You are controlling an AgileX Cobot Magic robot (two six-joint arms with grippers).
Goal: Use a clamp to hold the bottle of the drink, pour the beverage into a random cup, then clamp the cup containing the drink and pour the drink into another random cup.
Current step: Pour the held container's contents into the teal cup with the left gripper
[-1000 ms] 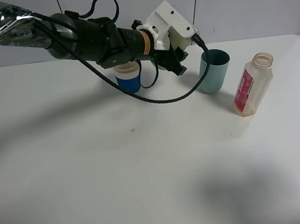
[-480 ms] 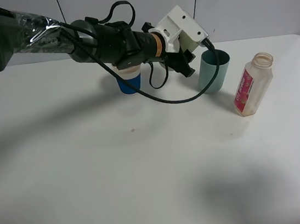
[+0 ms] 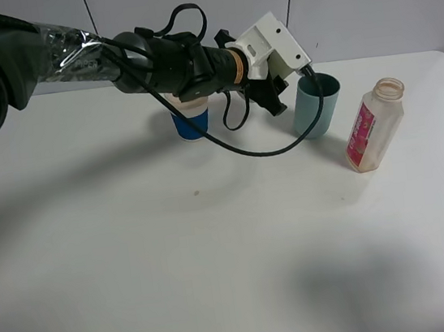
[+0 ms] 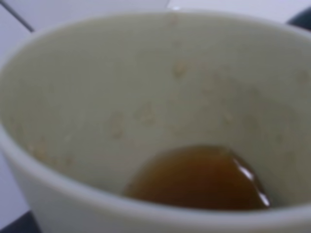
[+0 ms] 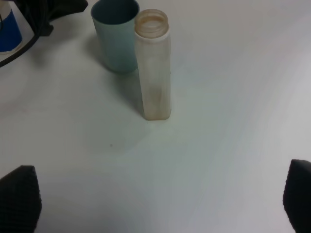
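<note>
My left gripper (image 3: 271, 87) reaches across the table and sits right beside the rim of the teal cup (image 3: 316, 106). In the left wrist view it is shut on a white cup (image 4: 146, 97), tilted, with brown drink (image 4: 199, 177) pooled at its bottom. In the high view the wrist camera mount mostly hides this cup. A blue cup (image 3: 191, 121) with a cream rim stands behind the left arm. The open, nearly empty bottle (image 3: 374, 125) stands to the right of the teal cup (image 5: 116, 34). My right gripper (image 5: 158, 204) is open, well back from the bottle (image 5: 154, 73).
The white table (image 3: 218, 256) spreads toward the front. A black cable (image 3: 243, 143) loops from the left arm to the wrist camera on its gripper. The blue cup (image 5: 8, 29) shows at the edge of the right wrist view.
My left gripper has moved right toward the teal cup and turned further, now almost against its rim. The bottle and both standing cups have not moved.
</note>
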